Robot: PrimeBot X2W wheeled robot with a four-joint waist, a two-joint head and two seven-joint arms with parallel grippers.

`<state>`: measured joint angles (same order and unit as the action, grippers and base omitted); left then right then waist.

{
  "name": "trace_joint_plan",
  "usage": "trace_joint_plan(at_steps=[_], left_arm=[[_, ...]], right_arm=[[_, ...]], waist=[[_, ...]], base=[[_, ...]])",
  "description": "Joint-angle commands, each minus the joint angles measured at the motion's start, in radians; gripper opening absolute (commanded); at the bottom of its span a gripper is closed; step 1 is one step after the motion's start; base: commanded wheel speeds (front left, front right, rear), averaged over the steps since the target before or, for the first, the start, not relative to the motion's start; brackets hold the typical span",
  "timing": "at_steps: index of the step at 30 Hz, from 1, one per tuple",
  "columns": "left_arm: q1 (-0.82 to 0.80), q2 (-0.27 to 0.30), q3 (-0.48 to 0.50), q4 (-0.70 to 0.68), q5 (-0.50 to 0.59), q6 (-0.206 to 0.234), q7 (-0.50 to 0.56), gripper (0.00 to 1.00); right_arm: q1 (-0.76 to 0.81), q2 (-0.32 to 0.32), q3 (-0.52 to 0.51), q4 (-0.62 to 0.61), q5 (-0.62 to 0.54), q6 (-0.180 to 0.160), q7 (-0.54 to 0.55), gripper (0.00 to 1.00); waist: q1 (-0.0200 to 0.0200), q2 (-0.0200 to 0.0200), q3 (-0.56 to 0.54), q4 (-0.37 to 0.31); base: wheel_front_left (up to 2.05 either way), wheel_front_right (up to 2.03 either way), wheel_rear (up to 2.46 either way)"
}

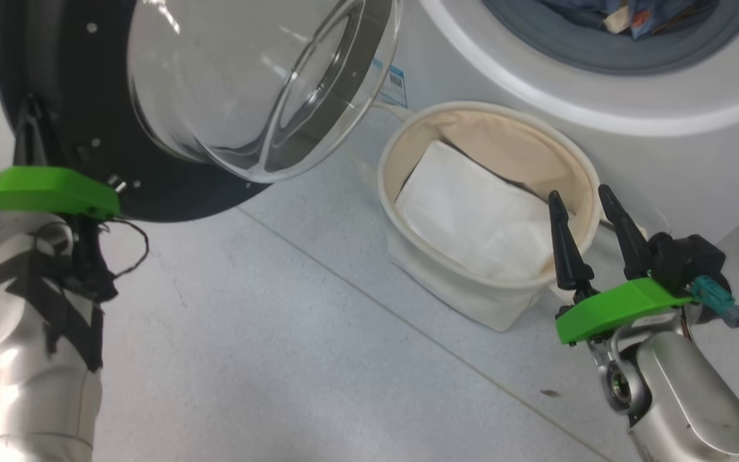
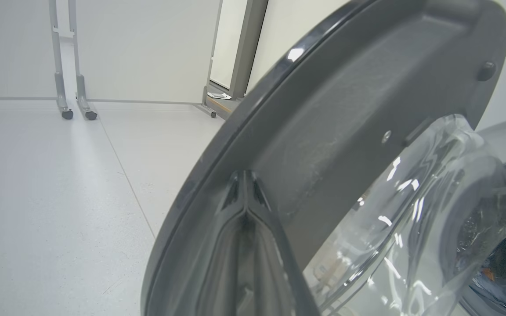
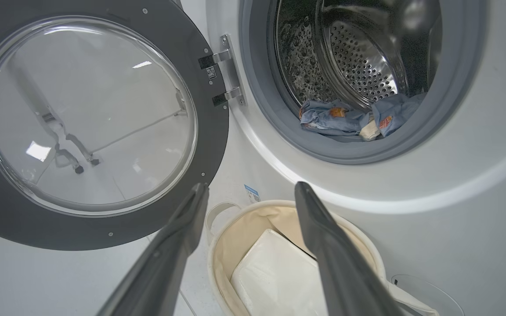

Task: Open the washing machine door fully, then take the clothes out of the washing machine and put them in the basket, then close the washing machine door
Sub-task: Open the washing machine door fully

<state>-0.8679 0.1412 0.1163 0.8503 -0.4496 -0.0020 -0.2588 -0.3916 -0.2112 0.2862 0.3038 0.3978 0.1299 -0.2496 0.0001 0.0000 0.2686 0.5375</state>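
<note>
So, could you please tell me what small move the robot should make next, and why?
Probably raise the open right gripper from by the basket toward the clothes lying in the washing machine. The washing machine door already looks swung wide, with the shut left gripper against its inner rim, and the basket holds a white sheet but no clothes yet.

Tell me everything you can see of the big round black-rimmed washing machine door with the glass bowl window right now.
The round washing machine door stands swung open to the left of the white washing machine, hung on a metal hinge with two brackets. Its wide rim looks like glossy dark plastic, with small screws on the inner face. A clear glass bowl bulges from that inner side and catches reflections. The left gripper, fingers shut together, lies against the inner rim on the side away from the hinge.
</note>
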Motion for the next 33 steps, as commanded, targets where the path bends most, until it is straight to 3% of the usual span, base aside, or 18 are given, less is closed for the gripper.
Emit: trace_joint_plan(at_steps=[1, 17, 25, 27, 33], left_arm=[[-0.030, 0.041, 0.031, -0.006, 0.014, -0.007, -0.003, 0.00], [-0.125, 0.058, 0.156, 0.114, 0.084, -0.057, -0.003, 0.00], [-0.115, 0.050, 0.188, 0.140, 0.134, -0.082, -0.003, 0.00], [-0.105, 0.044, 0.193, 0.146, 0.143, -0.087, -0.003, 1.00], [-0.041, 0.039, 0.177, 0.155, 0.207, -0.082, -0.003, 1.00]], right_arm=[[-0.018, -0.007, 0.023, -0.023, 0.002, 0.001, -0.012, 1.00], [-0.021, -0.043, -0.023, -0.047, -0.020, 0.001, -0.012, 1.00], [0.007, -0.033, -0.050, -0.052, -0.022, 0.001, -0.012, 1.00], [0.020, -0.022, -0.054, -0.051, -0.019, 0.001, -0.012, 1.00], [0.076, 0.026, -0.070, -0.048, -0.008, 0.001, -0.012, 1.00]], waist=[[-0.0001, 0.0000, 0.014, 0.001], [-0.0001, 0.0000, 0.081, -0.007], [-0.0001, 0.0000, 0.035, -0.012], [-0.0001, 0.0000, 0.007, -0.015], [-0.0001, 0.0000, -0.107, -0.032]], base=[[0.00, 0.00, 0.00], [0.00, 0.00, 0.00], [0.00, 0.00, 0.00], [0.00, 0.00, 0.00], [0.00, 0.00, 0.00]])
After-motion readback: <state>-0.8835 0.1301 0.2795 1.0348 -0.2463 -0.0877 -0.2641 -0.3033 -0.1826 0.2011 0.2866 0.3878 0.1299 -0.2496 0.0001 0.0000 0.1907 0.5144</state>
